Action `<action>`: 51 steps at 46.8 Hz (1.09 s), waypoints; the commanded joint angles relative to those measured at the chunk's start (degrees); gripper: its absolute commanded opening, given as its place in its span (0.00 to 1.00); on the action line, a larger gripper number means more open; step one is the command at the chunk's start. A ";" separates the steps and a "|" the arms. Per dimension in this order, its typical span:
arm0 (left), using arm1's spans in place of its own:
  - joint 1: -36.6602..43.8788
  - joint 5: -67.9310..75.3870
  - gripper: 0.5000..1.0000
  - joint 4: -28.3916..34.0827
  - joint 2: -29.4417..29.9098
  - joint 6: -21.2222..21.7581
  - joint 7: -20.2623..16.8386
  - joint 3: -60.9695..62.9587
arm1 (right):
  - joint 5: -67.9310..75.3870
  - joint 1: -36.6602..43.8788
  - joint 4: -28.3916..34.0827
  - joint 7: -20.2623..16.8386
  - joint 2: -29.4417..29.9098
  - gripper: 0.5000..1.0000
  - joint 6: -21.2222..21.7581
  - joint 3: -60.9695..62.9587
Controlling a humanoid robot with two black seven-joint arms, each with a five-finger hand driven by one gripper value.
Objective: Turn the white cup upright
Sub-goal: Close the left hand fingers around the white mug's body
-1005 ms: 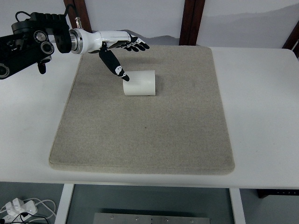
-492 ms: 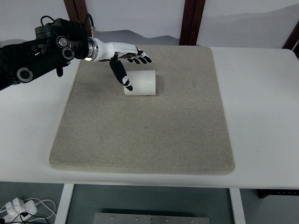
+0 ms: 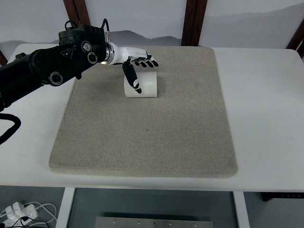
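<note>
A white cup (image 3: pixel 145 85) lies on its side on the beige mat (image 3: pixel 152 128), toward the middle of the mat's far edge. My left hand (image 3: pixel 140 71) reaches in from the left, right over the cup. Its fingers (image 3: pixel 147 61) are spread across the cup's far side and the thumb (image 3: pixel 133 80) hangs down in front of its left end. The hand is open and straddles the cup without closing on it. The right arm is out of view.
The mat lies on a white table (image 3: pixel 266 104). Dark wooden posts (image 3: pixel 192 21) stand behind the table's far edge. A cable and plug (image 3: pixel 19 211) lie on the floor at the lower left.
My left arm has pushed further right. The hand went from beside the cup's left end to over the cup, thumb now in front of it. The cup has not moved.
</note>
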 commanded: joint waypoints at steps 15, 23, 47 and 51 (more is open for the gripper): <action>0.87 2.48 1.00 1.59 -1.64 0.17 -0.10 0.02 | -0.02 0.01 -0.05 0.00 0.00 0.90 0.00 0.00; 1.13 3.27 1.00 1.68 -1.73 0.26 -0.10 0.02 | -0.02 0.01 0.03 0.00 0.00 0.90 0.00 0.00; 1.22 5.64 0.88 1.68 -3.14 0.00 -0.27 -0.07 | -0.02 0.01 0.04 0.00 0.00 0.90 0.00 0.00; 1.22 5.90 0.83 1.67 -3.23 -0.09 -0.36 -0.07 | -0.02 0.01 -0.05 0.00 0.00 0.90 0.00 0.00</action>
